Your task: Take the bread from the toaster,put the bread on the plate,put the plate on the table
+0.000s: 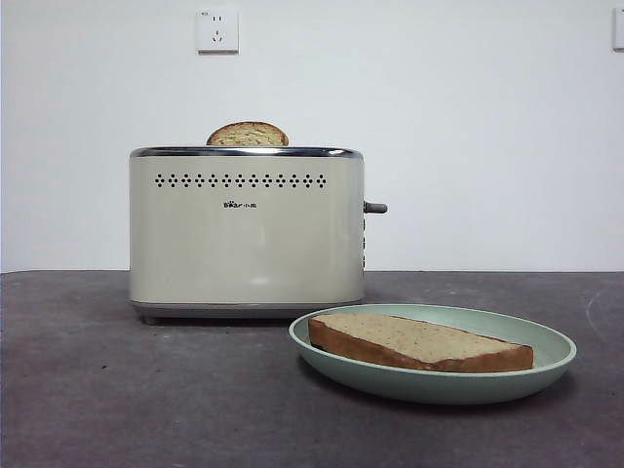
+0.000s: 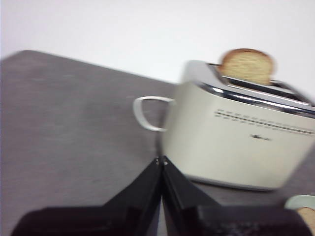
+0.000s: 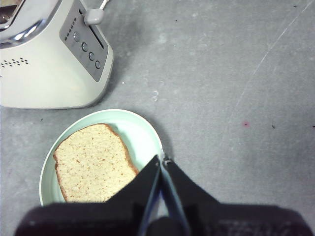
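Bread [image 1: 419, 343]: lies flat on the plate, speckled tan face up; long axis runs left-right across the front view. The right wrist view shows its arched end pointing towards the toaster and its squarer end hidden under the right fingers.
Bread surface: pale, porous crumb with fine reddish flecks; thin dark brown crust all round; thick slab.
Plate [image 1: 546, 343]: pale mint green, round, shallow with a raised smooth rim; sits on the bench just beside the toaster's front corner, apart from it.
Toaster [image 1: 246, 234]: boxy with rounded corners, glossy cream shell, chrome top rim, double row of small dark vent holes, small dark logo; lever knob [image 1: 375, 207] and a column of round buttons on its end face.
Second slice [image 1: 248, 135]: stands upright in the toaster's slot, only its domed top showing.
Bench [image 1: 97, 390]: dark grey-brown, matte, faint scuffs and pale scratch lines.
Right fingers [image 3: 161, 158]: pressed together, empty; tips above the plate's rim, the bread just beside them.
Left fingers [image 2: 161, 160]: pressed together, empty; tips just short of the toaster's base, a pale cord loop [image 2: 145, 114] beyond them. This view is blurred.
Wall: plain white, with a socket [image 1: 216, 30].
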